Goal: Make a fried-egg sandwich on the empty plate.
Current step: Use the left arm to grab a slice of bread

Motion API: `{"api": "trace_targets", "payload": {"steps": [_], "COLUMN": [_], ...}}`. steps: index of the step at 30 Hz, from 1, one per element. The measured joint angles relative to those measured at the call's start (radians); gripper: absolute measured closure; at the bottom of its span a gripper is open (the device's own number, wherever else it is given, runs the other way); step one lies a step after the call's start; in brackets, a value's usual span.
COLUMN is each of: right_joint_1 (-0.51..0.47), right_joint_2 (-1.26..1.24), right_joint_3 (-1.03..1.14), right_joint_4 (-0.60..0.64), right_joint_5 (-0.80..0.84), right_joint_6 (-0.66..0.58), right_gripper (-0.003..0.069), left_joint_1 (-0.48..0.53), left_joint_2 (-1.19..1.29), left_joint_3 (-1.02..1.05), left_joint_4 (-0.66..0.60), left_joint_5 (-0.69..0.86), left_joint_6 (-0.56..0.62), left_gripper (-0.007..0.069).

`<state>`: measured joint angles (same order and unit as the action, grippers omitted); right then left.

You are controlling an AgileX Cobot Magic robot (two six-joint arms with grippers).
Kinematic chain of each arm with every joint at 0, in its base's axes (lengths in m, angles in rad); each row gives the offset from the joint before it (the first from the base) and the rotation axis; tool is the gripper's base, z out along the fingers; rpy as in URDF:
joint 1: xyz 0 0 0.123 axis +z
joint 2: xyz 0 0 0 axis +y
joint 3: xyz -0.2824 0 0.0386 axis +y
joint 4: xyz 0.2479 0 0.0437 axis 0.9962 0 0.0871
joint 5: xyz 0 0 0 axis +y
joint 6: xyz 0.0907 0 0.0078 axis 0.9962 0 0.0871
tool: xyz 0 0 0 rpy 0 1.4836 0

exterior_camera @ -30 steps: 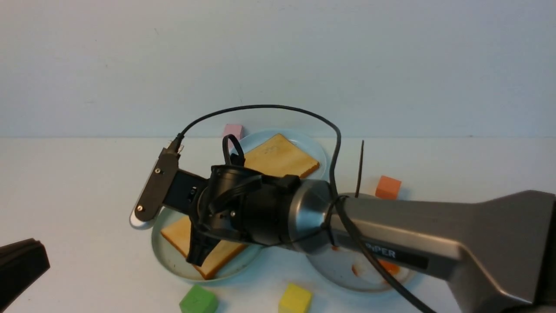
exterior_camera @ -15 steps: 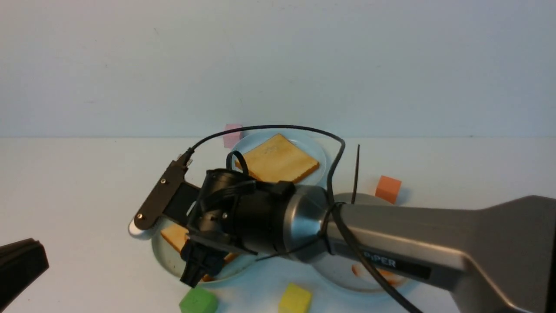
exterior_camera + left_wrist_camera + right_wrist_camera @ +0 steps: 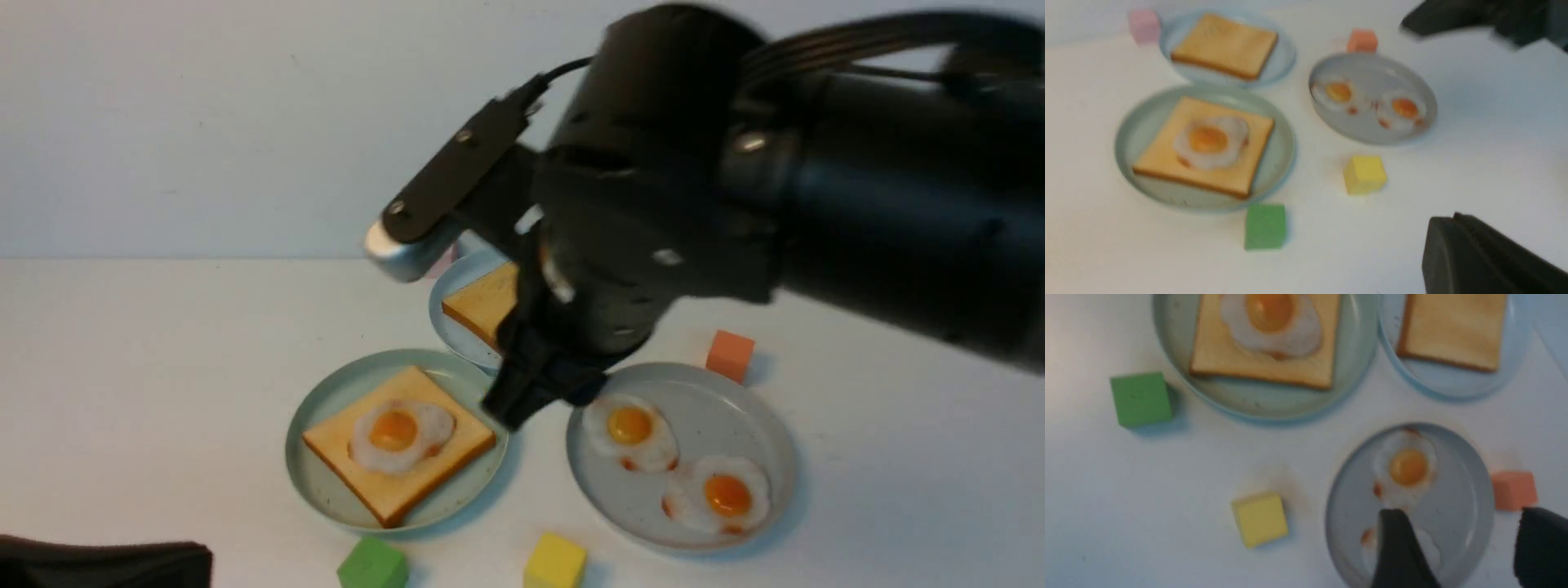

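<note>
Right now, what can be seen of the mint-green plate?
The mint-green plate is round and shallow with a low raised rim, and looks smooth. It sits flat on the white table. One toast slice lies on it, a corner toward the robot, with a fried egg on top, yolk up. Nothing else rests on it. Its far rim nearly meets the light blue plate; a green cube sits by its near rim.
</note>
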<state>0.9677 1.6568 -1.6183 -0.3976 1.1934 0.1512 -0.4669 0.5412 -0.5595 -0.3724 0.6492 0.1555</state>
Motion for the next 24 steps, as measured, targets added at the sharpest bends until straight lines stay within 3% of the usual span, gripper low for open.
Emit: {"api": "trace_targets", "payload": {"steps": [1, 4, 8, 17, 24], "right_joint_1": [-0.008, -0.024, -0.03, -0.03, -0.03], "right_joint_2": [-0.053, -0.18, -0.319, -0.601, -0.778], "right_joint_3": [0.039, 0.123, 0.204, 0.38, 0.462], "right_joint_4": [-0.001, -0.001, -0.001, -0.001, 0.017], "right_joint_5": [0.023, 0.042, 0.049, 0.061, 0.063], "right_joint_6": [0.0, 0.006, 0.066, 0.156, 0.202], "right_gripper": [0.0403, 0.0535, 0.0654, 0.0669, 0.0666], "left_joint_1": [0.0, 0.0, 0.0, 0.0, 0.0], "left_joint_2": [0.081, 0.289, 0.579, 1.269, 1.486], "left_joint_3": [-0.035, -0.123, -0.291, -0.888, -1.251], "left_joint_4": [-0.017, -0.035, -0.041, -0.04, 0.072], "left_joint_5": [0.016, 0.029, 0.043, 0.256, 0.371], "left_joint_6": [-0.002, 0.01, 0.061, 0.169, 0.131], "left_gripper": [0.0638, 0.0638, 0.0638, 0.0638, 0.0638]}}
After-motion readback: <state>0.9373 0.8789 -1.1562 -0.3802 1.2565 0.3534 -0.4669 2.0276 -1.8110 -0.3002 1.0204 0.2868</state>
